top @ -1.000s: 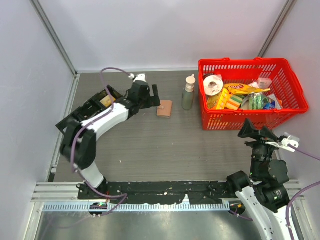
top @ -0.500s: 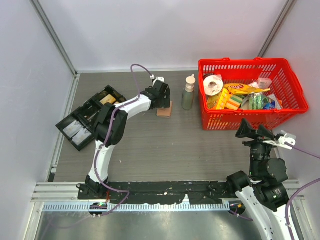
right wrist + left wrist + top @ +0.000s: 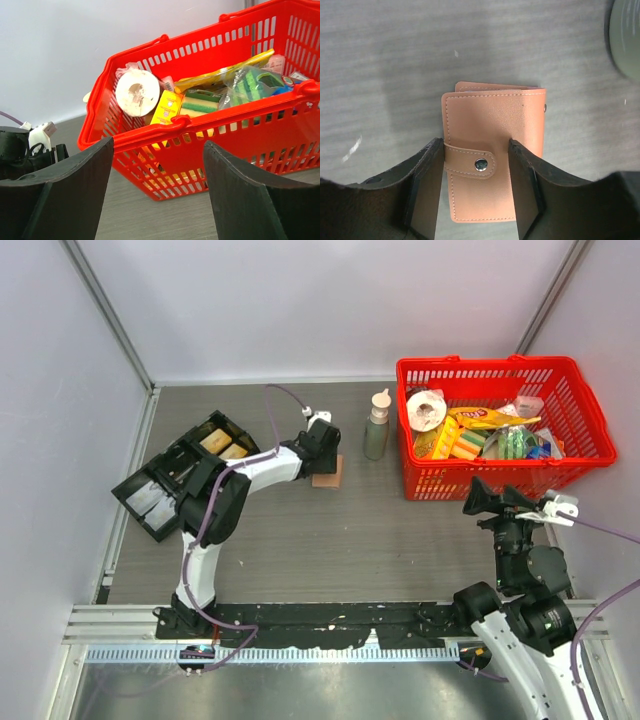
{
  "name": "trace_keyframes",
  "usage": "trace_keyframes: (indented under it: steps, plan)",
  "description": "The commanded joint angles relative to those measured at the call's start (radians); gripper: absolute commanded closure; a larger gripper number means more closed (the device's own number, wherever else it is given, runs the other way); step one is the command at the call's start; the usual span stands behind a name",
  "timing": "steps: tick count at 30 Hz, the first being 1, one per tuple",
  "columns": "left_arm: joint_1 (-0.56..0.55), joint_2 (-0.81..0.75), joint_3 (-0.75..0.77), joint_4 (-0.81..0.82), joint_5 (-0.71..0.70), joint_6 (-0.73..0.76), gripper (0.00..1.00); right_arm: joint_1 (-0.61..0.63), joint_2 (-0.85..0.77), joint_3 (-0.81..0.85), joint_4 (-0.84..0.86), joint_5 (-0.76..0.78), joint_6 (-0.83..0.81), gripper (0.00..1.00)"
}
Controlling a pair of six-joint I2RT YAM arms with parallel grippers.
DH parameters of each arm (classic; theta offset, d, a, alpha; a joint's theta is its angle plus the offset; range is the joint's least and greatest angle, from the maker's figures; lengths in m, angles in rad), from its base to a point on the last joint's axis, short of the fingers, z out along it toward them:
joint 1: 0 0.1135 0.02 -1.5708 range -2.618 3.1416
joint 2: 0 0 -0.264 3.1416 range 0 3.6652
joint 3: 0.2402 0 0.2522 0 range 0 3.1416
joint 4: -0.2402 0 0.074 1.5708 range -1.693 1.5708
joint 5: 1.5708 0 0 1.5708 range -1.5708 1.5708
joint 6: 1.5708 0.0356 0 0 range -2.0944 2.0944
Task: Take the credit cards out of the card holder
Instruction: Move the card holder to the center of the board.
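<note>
bright even light | soft shadows | wrist-view near edges blurred

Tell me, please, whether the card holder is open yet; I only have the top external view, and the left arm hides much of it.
Observer: No. In the left wrist view the card holder is closed, with its strap tab snapped down.
Operator: Where do the fingers sit relative to it?
Observer: The left fingers are open with the strap tab between them. One is at the holder's edge and the other is over its cover.
Operator: Is the right arm holding anything?
Observer: No. The right wrist view shows the right fingers open with nothing between them, facing the red basket.
</note>
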Motion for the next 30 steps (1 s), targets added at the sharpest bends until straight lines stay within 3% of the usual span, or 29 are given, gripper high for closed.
trace_keyframes:
  steps: [1,14,23,26,30]
  plan:
    - [-0.053,-0.068,-0.155,-0.116,0.019,-0.042,0.55,0.003,0.066,0.070,-0.008,-0.083,-0.001,0.24]
    - [-0.274,-0.479,-0.599,-0.010,-0.049,-0.441,0.47,0.003,0.451,0.343,-0.267,-0.465,-0.015,0.21]
    - [-0.291,-0.715,-0.737,0.044,-0.126,-0.524,0.32,0.017,0.733,0.435,-0.306,-0.810,0.020,0.21]
    - [-0.291,-0.752,-0.749,0.035,-0.131,-0.525,0.32,0.083,0.816,0.443,-0.299,-0.792,0.046,0.21]
    - [-0.291,-0.800,-0.784,0.053,-0.119,-0.539,0.32,0.244,0.882,0.428,-0.246,-0.640,0.097,0.21]
